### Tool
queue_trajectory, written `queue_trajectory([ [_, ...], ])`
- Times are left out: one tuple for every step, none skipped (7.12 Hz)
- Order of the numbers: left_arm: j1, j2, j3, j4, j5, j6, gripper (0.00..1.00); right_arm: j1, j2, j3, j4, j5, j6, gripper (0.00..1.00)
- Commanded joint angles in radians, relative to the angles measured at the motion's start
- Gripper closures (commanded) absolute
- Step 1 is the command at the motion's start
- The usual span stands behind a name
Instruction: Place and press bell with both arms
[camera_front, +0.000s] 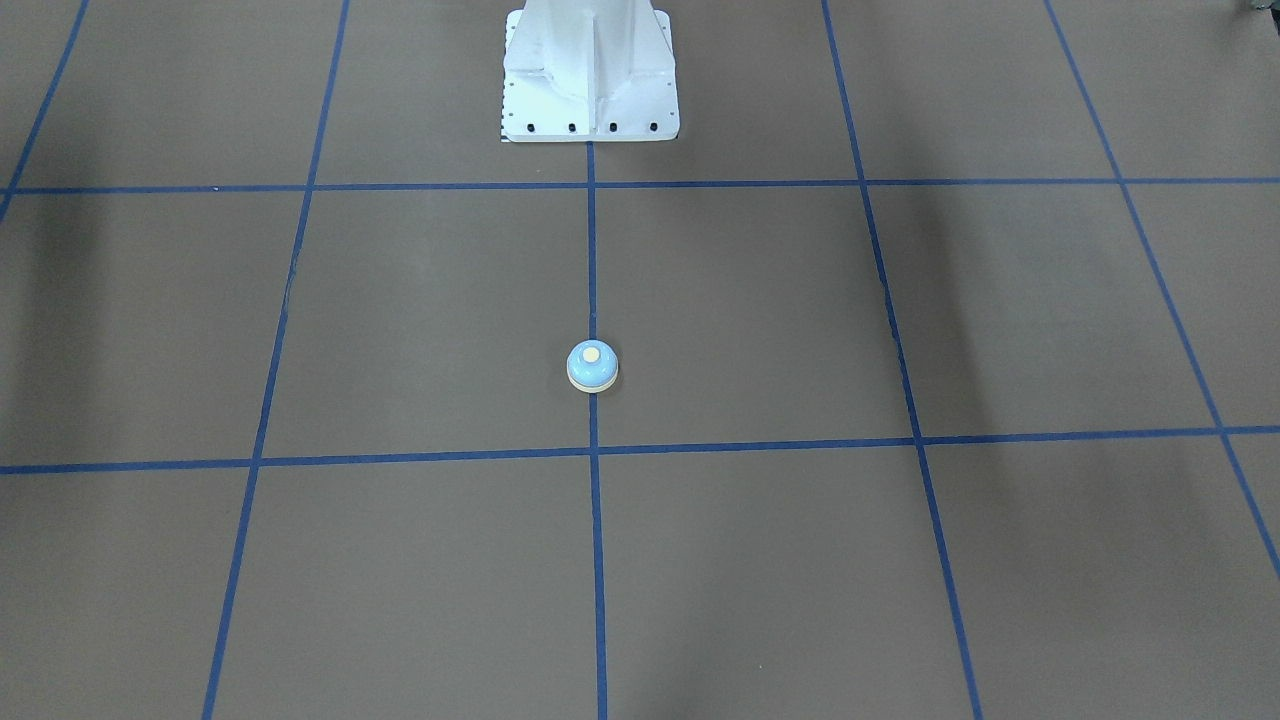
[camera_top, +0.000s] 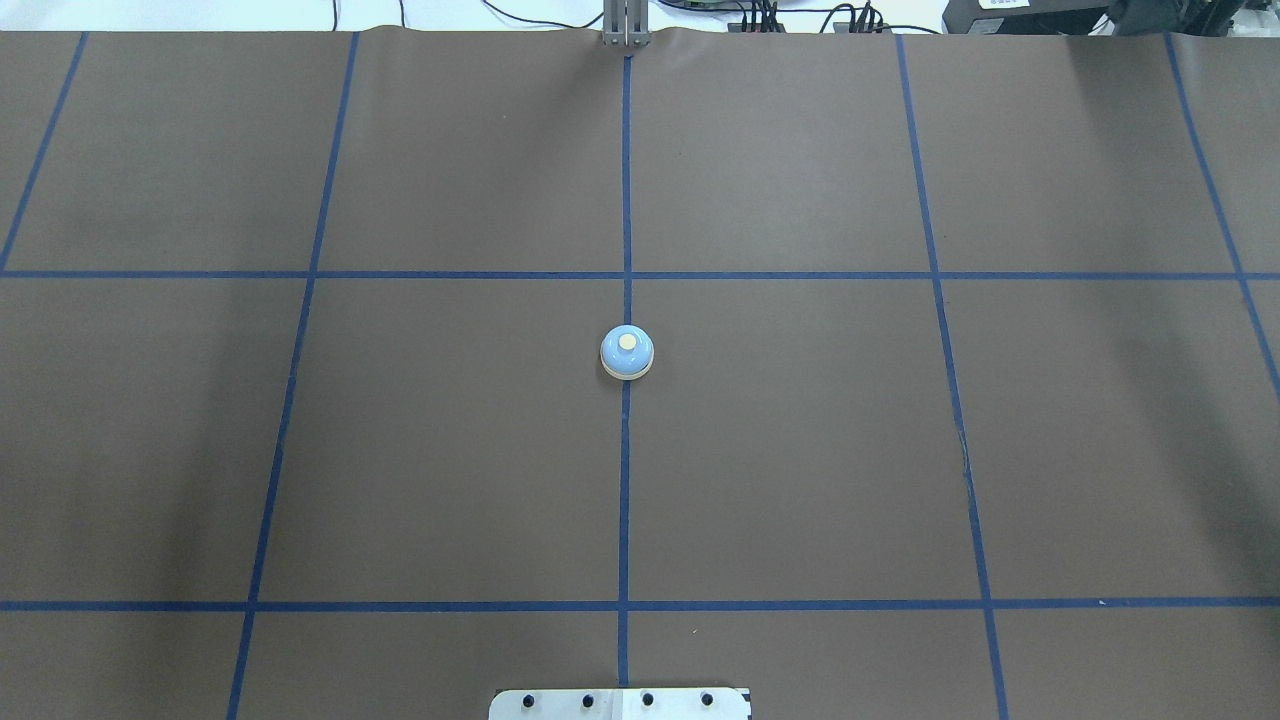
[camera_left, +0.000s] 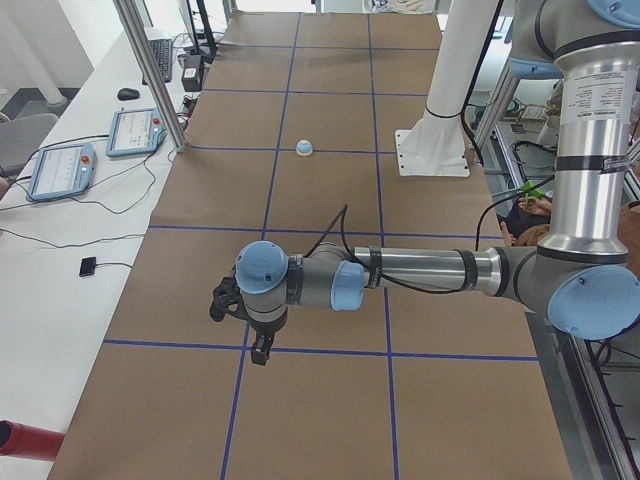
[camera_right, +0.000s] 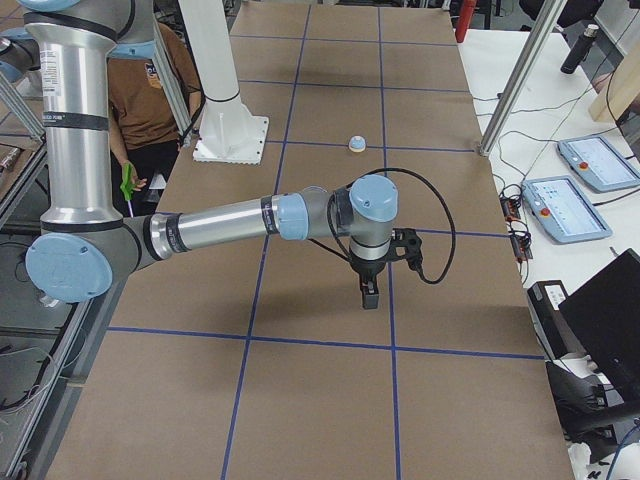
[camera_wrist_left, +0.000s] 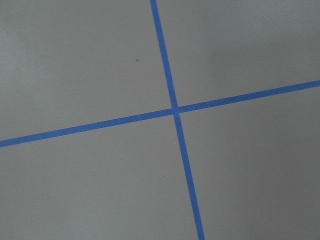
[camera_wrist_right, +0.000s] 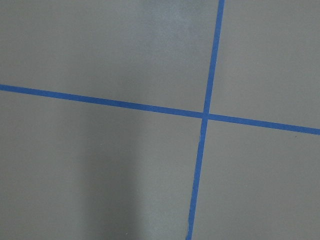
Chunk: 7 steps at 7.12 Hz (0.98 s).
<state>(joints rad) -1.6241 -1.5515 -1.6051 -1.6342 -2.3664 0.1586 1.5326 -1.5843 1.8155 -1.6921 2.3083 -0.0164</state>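
Bell (camera_top: 627, 353) upright on centre line (camera_top: 625, 480), well apart from left gripper (camera_left: 262, 352) and right gripper (camera_right: 369, 296), both pointing down and empty, open or closed impossible to judge.

No text, label, brand, number or sign can be read in any view. The screens of the 2 teach pendants (camera_right: 565, 207) beside the desk (camera_right: 320, 400) are too small to read.
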Motion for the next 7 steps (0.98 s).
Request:
queue_trajectory([
  [-0.005, 0.004, -0.004, -0.003, 0.059, 0.001, 0.0, 0.0, -0.005, 0.005, 0.002, 0.012, -0.007, 0.0],
  [-0.005, 0.002, -0.012, -0.007, 0.067, -0.001, 0.0, -0.002, -0.008, 0.014, 0.002, 0.022, -0.01, 0.0],
  [-0.006, 0.004, -0.031, -0.007, 0.065, -0.004, 0.0, -0.009, -0.005, 0.011, 0.002, 0.022, -0.001, 0.0],
  [-0.007, 0.005, -0.032, -0.007, 0.059, -0.002, 0.0, -0.009, -0.006, 0.01, 0.002, 0.017, 0.0, 0.0],
  [-0.005, 0.007, -0.024, -0.007, 0.058, -0.002, 0.0, -0.009, -0.005, 0.01, 0.002, 0.019, 0.001, 0.0],
  [-0.003, 0.008, -0.029, 0.0, 0.055, -0.001, 0.0, -0.009, -0.003, 0.004, 0.002, 0.023, -0.005, 0.0],
  [-0.003, 0.027, -0.042, 0.0, 0.021, -0.002, 0.0, -0.009, -0.002, -0.001, 0.0, 0.025, -0.01, 0.0],
])
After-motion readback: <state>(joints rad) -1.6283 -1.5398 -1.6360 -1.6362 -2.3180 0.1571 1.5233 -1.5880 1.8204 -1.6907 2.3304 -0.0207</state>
